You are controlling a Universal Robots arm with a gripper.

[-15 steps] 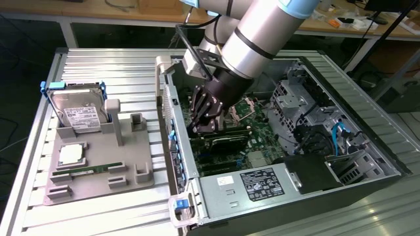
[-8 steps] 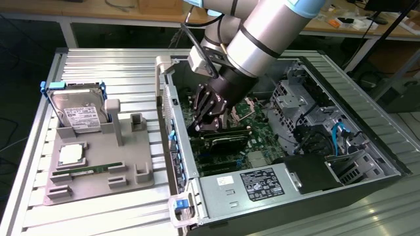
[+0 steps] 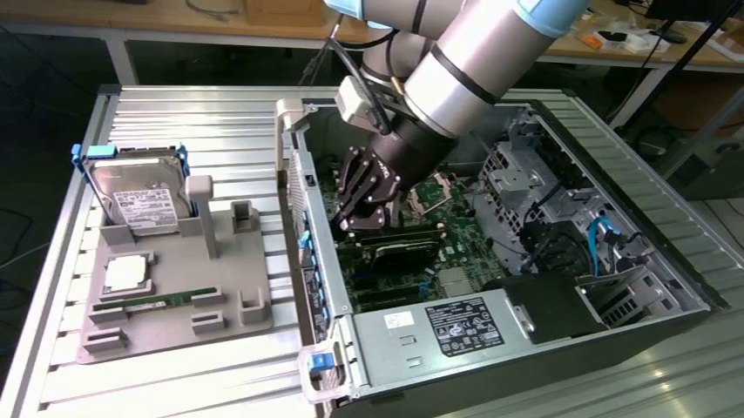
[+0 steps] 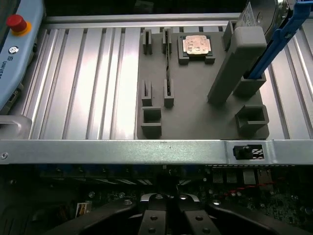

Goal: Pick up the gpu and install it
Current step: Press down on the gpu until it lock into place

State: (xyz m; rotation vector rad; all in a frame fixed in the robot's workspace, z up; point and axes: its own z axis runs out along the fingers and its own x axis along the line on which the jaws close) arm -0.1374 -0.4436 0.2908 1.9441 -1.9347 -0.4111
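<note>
Inside the open computer case (image 3: 651, 261), the hand (image 3: 362, 218) is fully closed above the gpu (image 3: 402, 248) on the motherboard (image 3: 465, 235), gripping nothing visible.

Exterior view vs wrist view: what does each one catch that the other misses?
Exterior only: the grey robot arm reaching into the open computer case, the green motherboard, the silver-grey power supply with its white label, and the black gpu card under the claw.
Wrist only: a red button on a pale blue pendant.
Both: the grey parts tray, the square silver CPU, the ribbed aluminium table, and the shut claw.
</note>
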